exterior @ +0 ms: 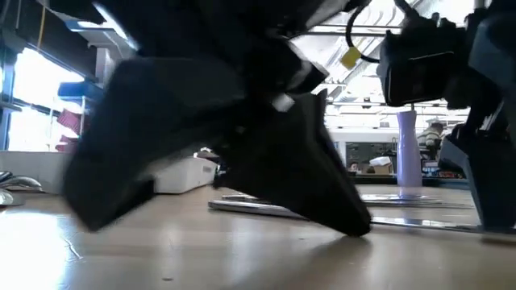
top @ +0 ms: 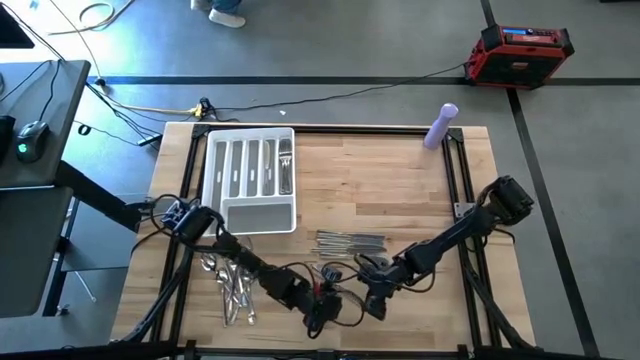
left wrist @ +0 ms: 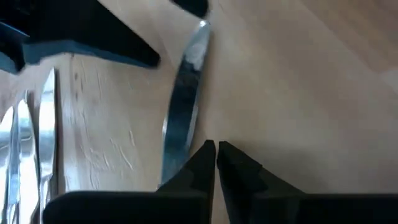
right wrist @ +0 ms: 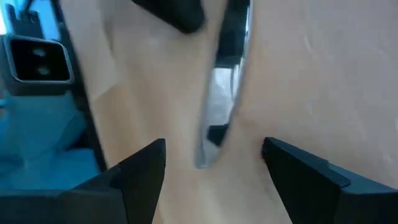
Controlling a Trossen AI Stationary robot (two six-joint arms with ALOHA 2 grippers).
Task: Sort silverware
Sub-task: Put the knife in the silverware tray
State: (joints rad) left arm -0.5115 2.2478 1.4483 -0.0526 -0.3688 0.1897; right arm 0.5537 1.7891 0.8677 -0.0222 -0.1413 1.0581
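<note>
Item: one knife (left wrist: pixel 183 106), lying flat on the bench (top: pixel 400 190) near its front edge, between the two claws. Seen from above it was hidden under the arms. In the left wrist view its long axis ran straight away from the left claw (left wrist: pixel 216 155), which sat at the blade's near end with fingers pressed narrow, almost touching, and the knife just beside them, apparently not gripped. In the right wrist view the same blade (right wrist: pixel 227 81) lay ahead of the right claw (right wrist: pixel 214 165), roughly centred between wide-spread fingers and in line with them.

Judgement: the right claw was better placed to take it, provided the gape turns across the blade's width.

Adjacent stock: a row of knives (top: pixel 350 241) at 12 o'clock from the claws, long axes running 3 to 9 o'clock; a loose heap of forks and spoons (top: pixel 232 285) at 9 o'clock, beside the left arm.

Receiving unit: white tray (top: pixel 250 215) at 11 o'clock, several pieces (top: pixel 285 170) already in its right-hand slot.

Other: lavender bottle (top: pixel 441 126) at the bench's far right corner, well apart.

Obstruction: the two claws (top: pixel 345 300) stood close together, each crowding the other's approach.
</note>
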